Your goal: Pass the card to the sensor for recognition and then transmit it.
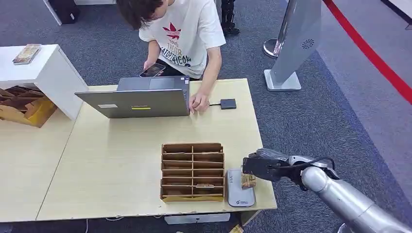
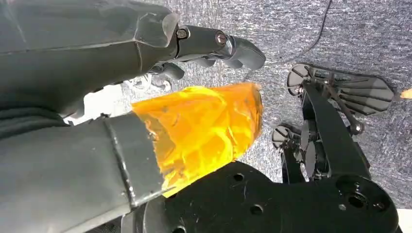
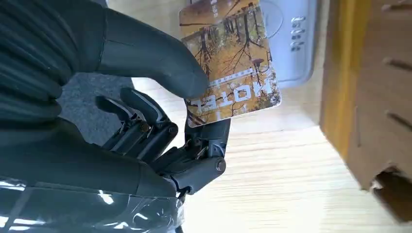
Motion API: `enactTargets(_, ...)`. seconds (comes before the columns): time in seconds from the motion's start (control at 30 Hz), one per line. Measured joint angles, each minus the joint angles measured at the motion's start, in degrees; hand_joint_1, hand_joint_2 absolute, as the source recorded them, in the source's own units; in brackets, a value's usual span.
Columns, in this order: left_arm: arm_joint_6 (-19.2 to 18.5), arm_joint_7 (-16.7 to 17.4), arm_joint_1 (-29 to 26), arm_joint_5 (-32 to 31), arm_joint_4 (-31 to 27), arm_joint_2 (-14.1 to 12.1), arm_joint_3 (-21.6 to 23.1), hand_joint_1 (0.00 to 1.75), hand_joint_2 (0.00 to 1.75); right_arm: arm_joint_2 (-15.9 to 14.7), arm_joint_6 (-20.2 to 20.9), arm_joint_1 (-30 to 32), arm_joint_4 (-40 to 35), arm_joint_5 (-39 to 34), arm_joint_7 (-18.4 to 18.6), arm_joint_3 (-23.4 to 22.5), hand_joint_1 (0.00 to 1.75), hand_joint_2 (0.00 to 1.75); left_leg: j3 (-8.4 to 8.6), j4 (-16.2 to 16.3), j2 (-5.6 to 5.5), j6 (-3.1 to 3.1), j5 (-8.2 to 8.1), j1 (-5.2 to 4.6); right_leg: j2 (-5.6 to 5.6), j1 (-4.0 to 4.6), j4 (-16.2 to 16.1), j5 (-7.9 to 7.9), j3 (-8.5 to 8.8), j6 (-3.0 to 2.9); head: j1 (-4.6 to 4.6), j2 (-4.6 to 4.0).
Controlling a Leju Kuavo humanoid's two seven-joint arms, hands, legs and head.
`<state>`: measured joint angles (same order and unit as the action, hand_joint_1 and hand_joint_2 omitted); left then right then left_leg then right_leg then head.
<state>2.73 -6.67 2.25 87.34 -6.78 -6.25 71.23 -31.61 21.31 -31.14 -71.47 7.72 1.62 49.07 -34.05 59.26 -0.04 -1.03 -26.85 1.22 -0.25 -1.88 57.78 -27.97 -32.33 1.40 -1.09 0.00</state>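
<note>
Right hand (image 1: 260,167) comes in at approx 4 o'clock of the desk (image 1: 121,160), clamped on the card (image 1: 248,181) — the thick thumb presses its printed face vs the darker fingers (image 3: 204,145) behind, a pinch by one end so most of the card sticks out free. Makes sense: the free part is what has to face the reader. The card, autumn-trees print w/ "HOTEL" on it, hangs right over the grey sensor (image 1: 240,189), which lies flat at the desk's near edge, just beside the cardboard card rack (image 1: 193,171) at its 3 o'clock side. Whether card and sensor touch — can't tell; wrist cam shows the card's far end overlapping the pad. Looks like the recognition step is underway; handing on not yet done. Left hand (image 2: 209,48) hangs low over grey carpet, holding nothing, fingers curled in. At 12 o'clock a person (image 1: 184,34) leans over a laptop (image 1: 136,99), one hand by a small black box (image 1: 228,103) on a cable — prob. the receiver for the pass-on.
</note>
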Motion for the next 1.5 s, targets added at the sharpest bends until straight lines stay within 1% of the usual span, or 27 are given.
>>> enactTargets(0.43, 0.0, 0.0, 0.0, 0.0, 0.0, 0.1, 0.0, 0.0, 0.0, 0.0, 0.1, -4.3, -2.6, 2.7, 2.1, 8.3, 1.75, 1.75, 0.0, 0.0, -0.01, 0.0, 0.0, 0.0, -0.01, 0.0, 0.0, 0.0, 0.0, 0.0, -0.02, 0.0)
enactTargets(0.6, 0.0, 0.0, 0.0, 0.0, 0.0, 0.2, 0.0, 0.0, 0.0, 0.1, -1.0, -4.5, -2.4, 5.0, 3.5, 10.8, 1.75, 1.75, 0.0, 0.0, -0.02, 0.0, 0.0, 0.0, -0.02, 0.0, 0.0, 0.0, 0.01, 0.0, -0.02, 0.0)
enactTargets(1.07, 0.1, 0.0, 0.0, 0.0, 0.0, 0.2, 0.0, 0.0, 0.0, 0.1, -2.0, -4.6, -1.4, 6.3, 4.2, 12.9, 1.75, 1.75, 0.0, 0.0, -0.02, 0.0, 0.0, 0.0, -0.02, 0.0, 0.0, 0.0, 0.01, 0.0, -0.02, 0.0)
enactTargets(1.5, 0.1, 0.0, 0.0, 0.0, 0.0, 0.1, 0.0, 0.0, 0.0, 0.1, -2.2, -4.5, -0.8, 6.8, 4.4, 13.2, 1.75, 1.75, 0.02, 0.0, -0.01, 0.0, 0.0, 0.0, -0.01, 0.0, 0.0, 0.0, 0.03, 0.0, -0.02, 0.0)
